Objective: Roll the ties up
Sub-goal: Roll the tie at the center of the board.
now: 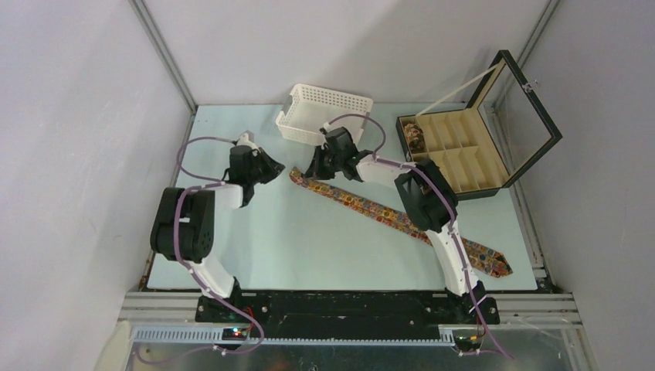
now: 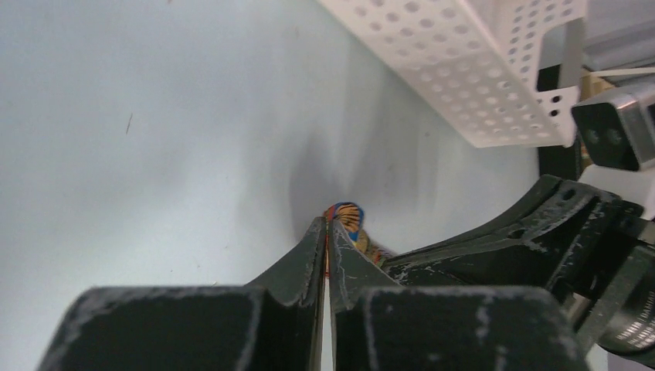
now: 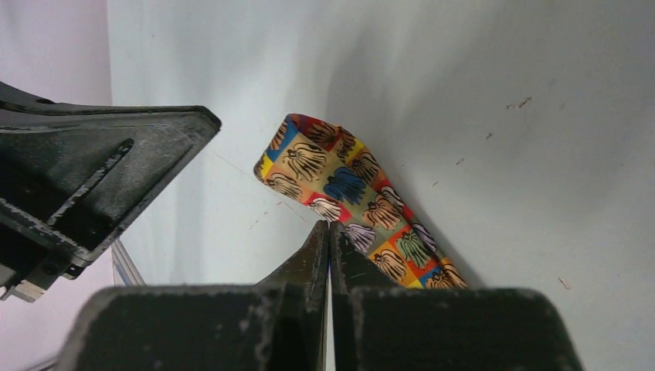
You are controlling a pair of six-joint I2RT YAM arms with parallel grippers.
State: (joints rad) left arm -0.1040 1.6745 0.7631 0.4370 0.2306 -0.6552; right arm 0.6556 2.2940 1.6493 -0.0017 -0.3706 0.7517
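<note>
Right pincer [image 3: 330, 230] shut, nothing visibly held, tips at tie [image 3: 344, 185] edge behind its folded end. Left pincer [image 2: 327, 228] near-shut, empty, just short of that end. Tie diagonal on desk [image 1: 255, 247], centre to lower right. Risk: unpinned fold springing flat; crowded pincers colliding.

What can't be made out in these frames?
- Top view: the tie is hidden mid-length under the right arm.
- Left wrist view: the shut left gripper covers most of the tie end; whether it is pinched is unclear.
- Top view: the contents of the far-left compartment of the box are too small to identify.
</note>
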